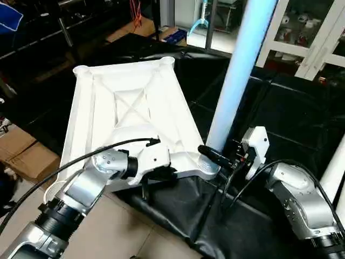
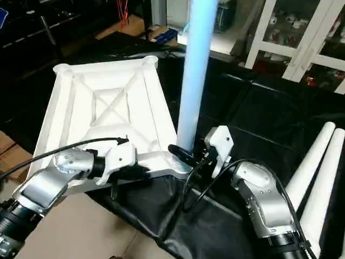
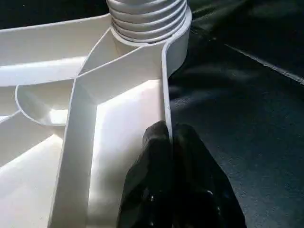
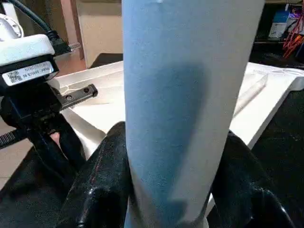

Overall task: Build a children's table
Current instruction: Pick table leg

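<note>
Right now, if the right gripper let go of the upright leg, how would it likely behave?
The leg is tall and slim, so probably tippy if its threads sit loosely in the corner socket. Freed, a smooth tapered tube would likely roll.

upturned white tabletop [image 1: 129, 108], leg [image 1: 237, 75] upright, apparently socketed

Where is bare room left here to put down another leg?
Free: the black sheet between the upright leg and the two spare legs. Crowded: the tabletop's near corner, with the left gripper shut on the rim and the right gripper clasping the leg.
</note>
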`<state>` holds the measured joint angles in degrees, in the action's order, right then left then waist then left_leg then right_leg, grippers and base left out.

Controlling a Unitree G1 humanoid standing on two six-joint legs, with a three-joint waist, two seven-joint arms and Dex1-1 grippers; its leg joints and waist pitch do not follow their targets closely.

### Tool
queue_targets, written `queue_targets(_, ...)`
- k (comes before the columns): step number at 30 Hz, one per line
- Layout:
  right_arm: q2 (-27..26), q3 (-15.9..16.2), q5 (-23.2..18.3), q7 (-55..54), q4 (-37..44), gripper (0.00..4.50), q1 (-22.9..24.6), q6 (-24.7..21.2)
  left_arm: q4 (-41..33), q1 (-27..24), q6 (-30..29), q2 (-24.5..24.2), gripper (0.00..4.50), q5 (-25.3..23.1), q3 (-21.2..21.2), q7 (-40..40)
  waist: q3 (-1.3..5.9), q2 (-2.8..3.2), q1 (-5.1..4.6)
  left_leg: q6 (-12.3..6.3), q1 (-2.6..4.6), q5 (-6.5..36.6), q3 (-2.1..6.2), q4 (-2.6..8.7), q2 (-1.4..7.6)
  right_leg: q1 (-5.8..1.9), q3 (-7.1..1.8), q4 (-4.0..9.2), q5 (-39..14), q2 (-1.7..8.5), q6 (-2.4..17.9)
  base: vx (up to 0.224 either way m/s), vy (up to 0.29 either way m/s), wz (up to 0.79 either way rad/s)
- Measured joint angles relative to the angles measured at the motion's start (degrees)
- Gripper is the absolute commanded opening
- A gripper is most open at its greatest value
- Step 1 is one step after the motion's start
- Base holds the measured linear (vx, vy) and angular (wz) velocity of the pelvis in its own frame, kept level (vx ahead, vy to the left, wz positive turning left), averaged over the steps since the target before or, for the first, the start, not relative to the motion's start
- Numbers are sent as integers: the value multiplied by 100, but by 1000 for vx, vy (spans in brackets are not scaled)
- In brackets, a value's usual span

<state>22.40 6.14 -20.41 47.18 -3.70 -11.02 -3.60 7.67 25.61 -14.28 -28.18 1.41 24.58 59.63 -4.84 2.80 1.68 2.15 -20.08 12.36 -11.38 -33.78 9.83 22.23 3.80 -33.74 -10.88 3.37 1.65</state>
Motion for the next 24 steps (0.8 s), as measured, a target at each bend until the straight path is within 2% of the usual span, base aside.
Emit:
queue_targets(7,-44,-3,34,-103,18,184,26,40,0,-23,-40,34,0,15,-18,-47,2,0,4,1,-2,1,-4,5,-1,0,-2,15,4,0,6,0,0,0)
queue_targets(13,-342,-12,264,-666,-252,184,-22,421,139,32,-97,212,0,-68,-90,-359,-1,5,-15,8,-2,-4,-5,4,-1,1,-2,15,5,0,7,0,0,0)
queue_targets(17,-465,-14,411,-1104,-411,184,-105,607,243,114,-204,409,0,-106,-114,-580,-14,31,-14,9,-3,-5,-5,3,-2,1,-4,17,8,0,11,0,0,0)
queue_targets(20,-665,-59,556,-1586,-671,184,-311,689,358,175,-332,648,0,-111,-171,-914,-18,55,-33,9,-8,-4,-6,4,-2,5,-3,17,12,0,17,0,0,0)
queue_targets(24,-947,-47,880,-2249,-1193,184,-741,853,415,236,-636,956,0,-115,-284,-1366,-15,61,-122,9,-25,-4,-5,8,-1,20,1,15,13,0,18,0,0,0)
